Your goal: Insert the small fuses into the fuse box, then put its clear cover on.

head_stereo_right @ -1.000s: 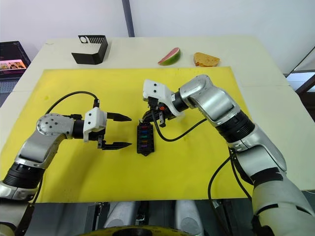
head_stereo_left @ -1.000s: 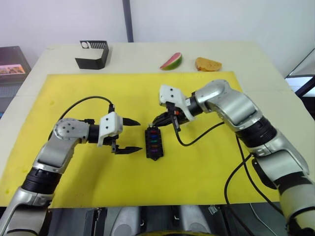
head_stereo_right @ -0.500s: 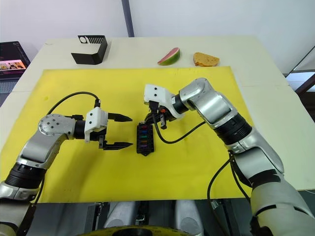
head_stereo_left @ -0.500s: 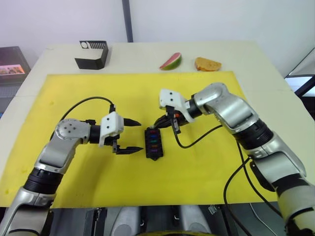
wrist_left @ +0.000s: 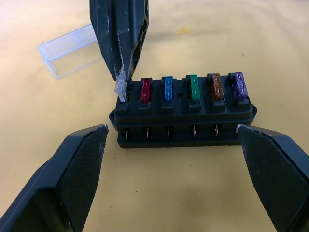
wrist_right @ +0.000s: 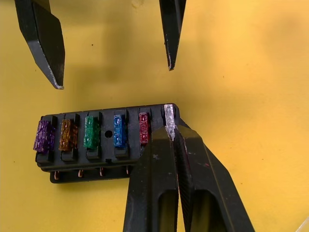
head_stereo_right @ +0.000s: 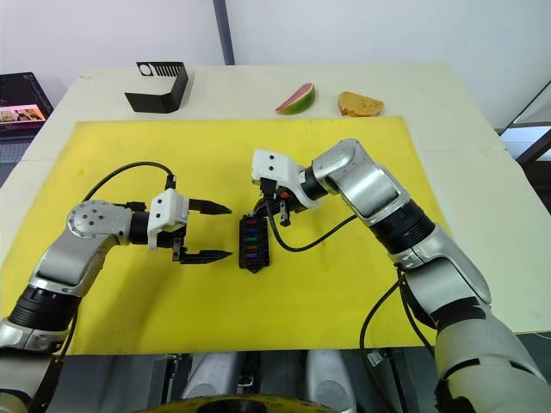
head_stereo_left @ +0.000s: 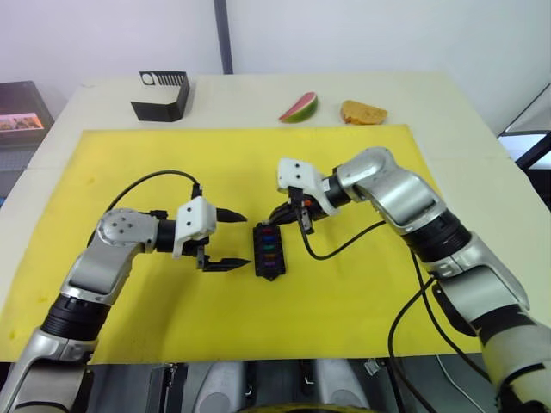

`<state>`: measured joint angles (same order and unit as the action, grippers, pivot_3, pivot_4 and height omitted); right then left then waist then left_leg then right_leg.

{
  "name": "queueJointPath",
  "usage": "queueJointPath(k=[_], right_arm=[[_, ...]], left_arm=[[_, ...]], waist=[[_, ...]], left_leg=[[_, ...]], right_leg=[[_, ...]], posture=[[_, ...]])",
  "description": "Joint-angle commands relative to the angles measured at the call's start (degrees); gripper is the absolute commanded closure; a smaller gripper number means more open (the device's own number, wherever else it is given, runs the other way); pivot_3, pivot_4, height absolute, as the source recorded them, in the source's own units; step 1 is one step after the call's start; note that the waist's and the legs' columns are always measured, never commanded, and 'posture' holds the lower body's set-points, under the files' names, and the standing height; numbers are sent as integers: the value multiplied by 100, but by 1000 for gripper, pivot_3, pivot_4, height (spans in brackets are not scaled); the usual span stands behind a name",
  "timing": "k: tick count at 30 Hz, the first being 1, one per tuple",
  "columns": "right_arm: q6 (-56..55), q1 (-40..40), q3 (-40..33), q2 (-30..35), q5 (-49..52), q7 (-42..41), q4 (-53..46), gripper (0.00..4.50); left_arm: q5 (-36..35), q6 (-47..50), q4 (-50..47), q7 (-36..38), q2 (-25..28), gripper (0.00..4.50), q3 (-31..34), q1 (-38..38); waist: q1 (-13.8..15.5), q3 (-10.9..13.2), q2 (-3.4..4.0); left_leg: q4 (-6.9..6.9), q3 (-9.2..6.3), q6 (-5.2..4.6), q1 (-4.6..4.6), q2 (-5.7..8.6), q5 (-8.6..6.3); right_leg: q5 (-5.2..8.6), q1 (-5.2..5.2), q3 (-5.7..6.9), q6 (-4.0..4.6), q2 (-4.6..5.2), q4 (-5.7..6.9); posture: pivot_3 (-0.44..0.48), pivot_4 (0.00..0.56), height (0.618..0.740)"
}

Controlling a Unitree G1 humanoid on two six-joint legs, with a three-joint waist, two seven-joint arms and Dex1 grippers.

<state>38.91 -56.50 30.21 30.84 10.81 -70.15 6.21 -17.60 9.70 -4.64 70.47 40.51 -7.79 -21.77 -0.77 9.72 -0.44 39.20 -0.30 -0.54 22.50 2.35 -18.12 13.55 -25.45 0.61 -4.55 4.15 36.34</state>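
Note:
The black fuse box [head_stereo_left: 269, 250] lies on the yellow mat [head_stereo_left: 344, 172], between my two grippers. Five small fuses stand in its top row: purple [wrist_left: 239, 84], orange [wrist_left: 215, 86], green [wrist_left: 193, 87], blue [wrist_left: 167, 89] and red [wrist_left: 146, 90]. My right gripper [wrist_right: 169, 128] is shut on a pale grey fuse [wrist_left: 120, 89], which tilts at the end slot beside the red one. My left gripper [head_stereo_left: 245, 237] hangs open just left of the box, touching nothing. The clear cover [wrist_left: 72, 50] rests on the mat just beyond the box.
A black bent bracket [head_stereo_left: 164, 95] stands at the table's far left. A watermelon slice [head_stereo_left: 299, 107] and a piece of bread [head_stereo_left: 363, 112] lie at the far edge, off the mat. A dark object [head_stereo_left: 21, 107] sits beyond the table's left edge.
My right arm's elbow has shifted a little while its gripper stays at the box's far end. The left arm has not moved.

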Motion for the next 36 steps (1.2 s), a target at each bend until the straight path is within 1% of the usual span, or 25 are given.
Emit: queueJointPath(k=[1, 19, 25, 31, 36], right_arm=[[-32, -121, -252, -39, 8, -29, -134, 4500], [-69, 97, -163, -91, -162, -58, -154, 4500], [-301, 195, -63, -107, -412, 7, -45, 4500], [-343, 202, -108, -135, -459, -2, -24, 4500], [-394, 285, -10, -132, -547, -7, -18, 4500]], left_arm=[[-47, -16, -154, 36, 68, 30, 77, 20], [-7, -30, -183, 63, 91, 30, 76, 53], [-9, -24, -184, 66, 87, 30, 70, 41], [7, -32, -172, 73, 84, 30, 54, 32], [16, -29, -175, 66, 73, 30, 46, 32]], waist=[[-1, 0, 0], [0, 0, 0], [0, 0, 0], [-1, 0, 0], [-1, -1, 0]], left_leg=[[0, 0, 0, 0, 0, 0], [1, 0, 1, 0, 0, 1], [2, 0, 1, -1, 0, 1], [3, 0, 2, -2, 0, 1], [3, 0, 2, -3, 0, 1]], right_leg=[[0, 0, 0, 0, 0, 0], [0, 0, 0, 0, -1, 2], [0, 0, 0, 0, -2, 4], [0, 1, 0, 0, -2, 6], [0, 1, 0, 0, -3, 7]], posture=[[0, 150, 740], [0, 150, 740], [0, 150, 740], [0, 150, 740], [0, 150, 740]])
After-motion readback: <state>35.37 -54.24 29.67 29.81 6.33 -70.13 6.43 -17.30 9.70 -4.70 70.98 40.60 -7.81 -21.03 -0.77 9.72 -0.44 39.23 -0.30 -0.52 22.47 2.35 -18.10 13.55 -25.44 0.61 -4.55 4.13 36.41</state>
